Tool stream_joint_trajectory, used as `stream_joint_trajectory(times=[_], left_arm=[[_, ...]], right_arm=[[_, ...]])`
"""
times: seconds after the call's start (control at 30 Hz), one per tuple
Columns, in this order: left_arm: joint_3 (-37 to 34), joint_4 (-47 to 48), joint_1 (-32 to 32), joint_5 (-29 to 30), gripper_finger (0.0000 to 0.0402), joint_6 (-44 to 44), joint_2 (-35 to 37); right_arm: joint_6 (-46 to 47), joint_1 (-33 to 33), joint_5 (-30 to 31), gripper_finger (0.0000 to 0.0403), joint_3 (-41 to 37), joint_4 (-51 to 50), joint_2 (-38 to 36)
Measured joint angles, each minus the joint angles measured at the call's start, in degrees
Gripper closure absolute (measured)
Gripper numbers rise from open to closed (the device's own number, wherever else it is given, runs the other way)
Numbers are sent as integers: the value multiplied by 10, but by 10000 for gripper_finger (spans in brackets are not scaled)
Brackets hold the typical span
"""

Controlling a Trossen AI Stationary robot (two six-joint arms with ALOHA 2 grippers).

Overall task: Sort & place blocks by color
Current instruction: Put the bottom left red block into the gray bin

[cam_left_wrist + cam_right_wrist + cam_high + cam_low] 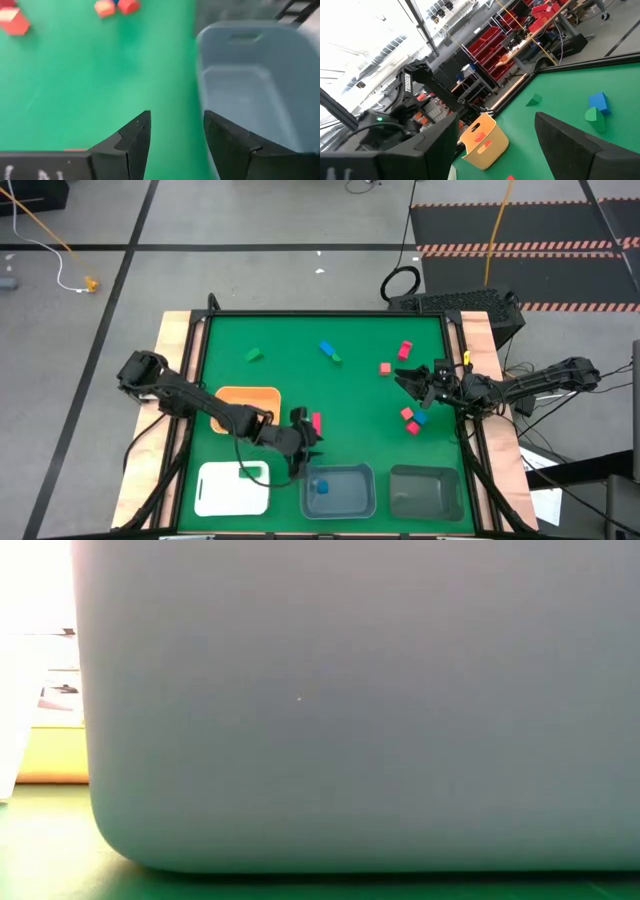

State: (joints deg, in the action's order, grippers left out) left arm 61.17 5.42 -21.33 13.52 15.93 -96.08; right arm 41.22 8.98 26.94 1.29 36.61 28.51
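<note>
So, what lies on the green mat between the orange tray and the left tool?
Nothing. In the high view, only bare green mat separates the orange tray from the left tool; a red block lies just past the tool.

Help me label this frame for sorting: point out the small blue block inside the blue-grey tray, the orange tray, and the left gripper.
small blue block (322,487), high view, its top face.
blue-grey tray (338,509), high view, near rim.
orange tray (247,393), high view, far rim.
left gripper (176,137), left wrist view, midway between its open fingertips.
</note>
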Motion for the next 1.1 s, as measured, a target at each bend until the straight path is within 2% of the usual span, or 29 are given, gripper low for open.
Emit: stream_joint_trajectory(times=[0.27, 0.43, 0.87, 0.97, 1.1], left_arm=[[0, 9, 71, 1, 218, 37, 2], [0, 27, 112, 14, 218, 90, 3], [0, 128, 167, 37, 217, 283, -2], [0, 144, 165, 45, 205, 331, -2], [0, 145, 152, 46, 166, 365, -2]], right_arm=[[0, 0, 0, 149, 0, 0, 0], [0, 0, 0, 149, 0, 0, 0], [0, 0, 0, 149, 0, 0, 0], [0, 0, 0, 149, 0, 0, 0], [0, 0, 0, 149, 0, 0, 0]])
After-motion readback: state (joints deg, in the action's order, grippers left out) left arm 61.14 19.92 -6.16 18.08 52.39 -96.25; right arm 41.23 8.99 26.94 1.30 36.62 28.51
